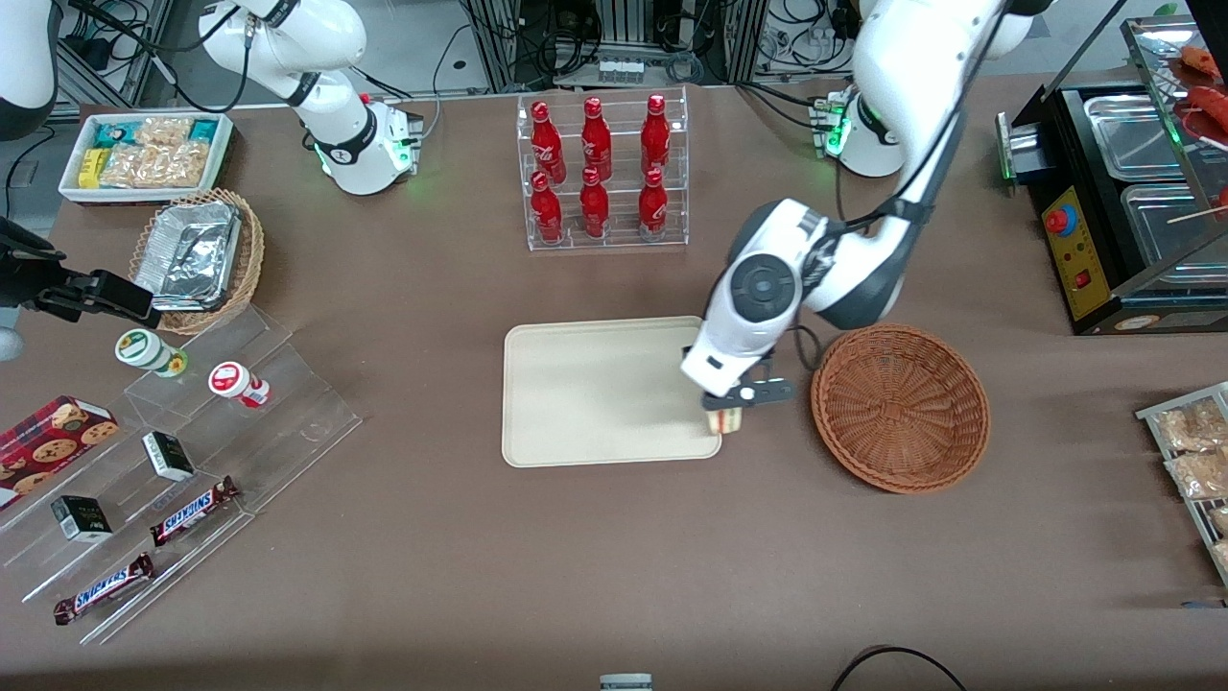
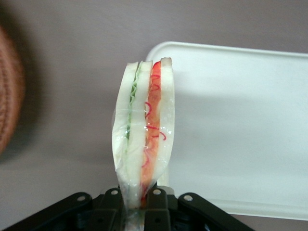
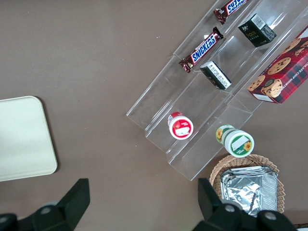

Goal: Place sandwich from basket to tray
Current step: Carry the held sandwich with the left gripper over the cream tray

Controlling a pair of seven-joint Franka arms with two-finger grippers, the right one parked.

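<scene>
The gripper (image 1: 731,411) is seen above the tray's (image 1: 595,393) corner nearest the basket (image 1: 900,407), with the sandwich (image 1: 726,419) clamped between its fingers. The sandwich is held over the tray's edge, apart from the basket. A rack of red bottles (image 1: 601,168) is set farther from the camera.

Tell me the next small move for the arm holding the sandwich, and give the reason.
Probably carry it a little farther in over the tray, then lower. The end effector is shut on the sandwich, which hangs at the tray's corner nearest the basket, right above the rim, so releasing here would likely leave it half on the table.
</scene>
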